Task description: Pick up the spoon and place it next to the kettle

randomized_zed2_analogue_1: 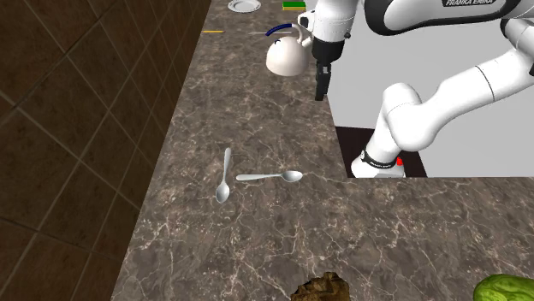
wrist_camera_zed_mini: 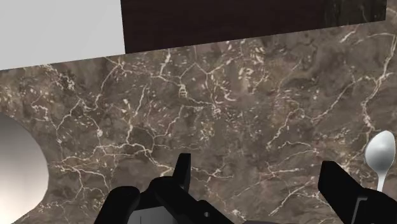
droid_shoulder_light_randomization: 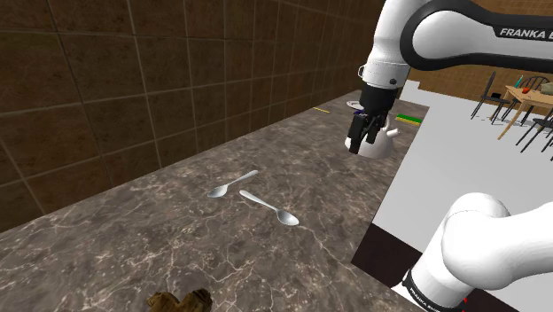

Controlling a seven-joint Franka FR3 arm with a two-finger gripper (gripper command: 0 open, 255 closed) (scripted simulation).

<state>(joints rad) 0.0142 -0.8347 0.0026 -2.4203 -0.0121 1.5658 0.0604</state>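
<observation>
Claw state: the claw (wrist_camera_zed_mini: 259,191) is standing spread, pinching nothing, with bare stone showing between its fingers.
Claw position: it is hanging over the worktop (droid_shoulder_light_randomization: 133,239) near its edge, just beside the kettle (droid_shoulder_light_randomization: 383,146) and well apart from the cutlery. Judged: the pick-up is not yet begun.
Task thing: two spoons are lying flat mid-worktop, handles nearly meeting at an angle: the wall-side spoon (randomized_zed2_analogue_1: 224,175) and the stand-side spoon (randomized_zed2_analogue_1: 269,177). Which one is meant: cannot tell.
Materials: the spoons are showing shiny metal, slim handles and oval bowls. The kettle is showing a white rounded body with a blue handle. The worktop is showing dark brown veined marble.
Handling, judged: thin metal on hard stone is likely calling for a low pinch across a handle.
</observation>
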